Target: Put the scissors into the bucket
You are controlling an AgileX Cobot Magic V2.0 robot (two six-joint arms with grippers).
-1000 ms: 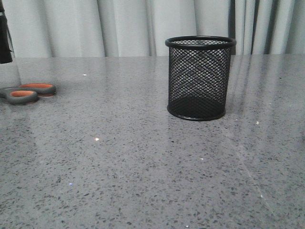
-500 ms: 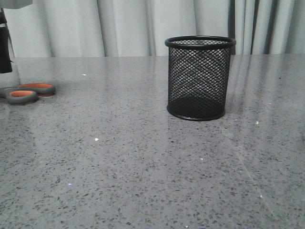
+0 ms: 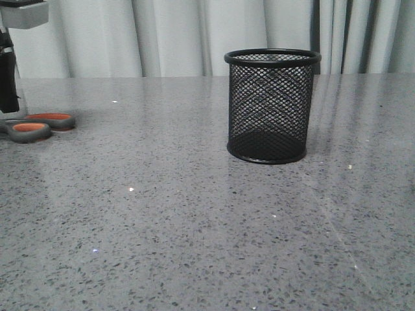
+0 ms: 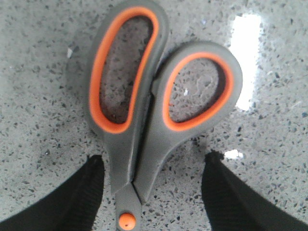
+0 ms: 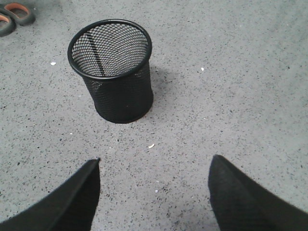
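The scissors (image 3: 39,125), grey handles lined orange, lie flat at the table's far left; their blades are cut off by the frame edge. In the left wrist view the scissors (image 4: 139,144) fill the frame, orange pivot dot low down. My left gripper (image 4: 154,166) is open, its fingers either side of the handle neck close to the table, touching nothing; one finger (image 3: 9,78) shows in the front view. The black mesh bucket (image 3: 269,107) stands upright right of centre, empty (image 5: 113,72). My right gripper (image 5: 155,168) is open and empty, hovering short of the bucket.
The grey speckled tabletop (image 3: 194,227) stretches across the view. Pale curtains (image 3: 175,35) hang behind the table's far edge. The scissor handles also show far off in the right wrist view (image 5: 14,17).
My left gripper has come down over the scissors, more of the arm showing at the front view's left edge. The scissors and bucket have not moved.
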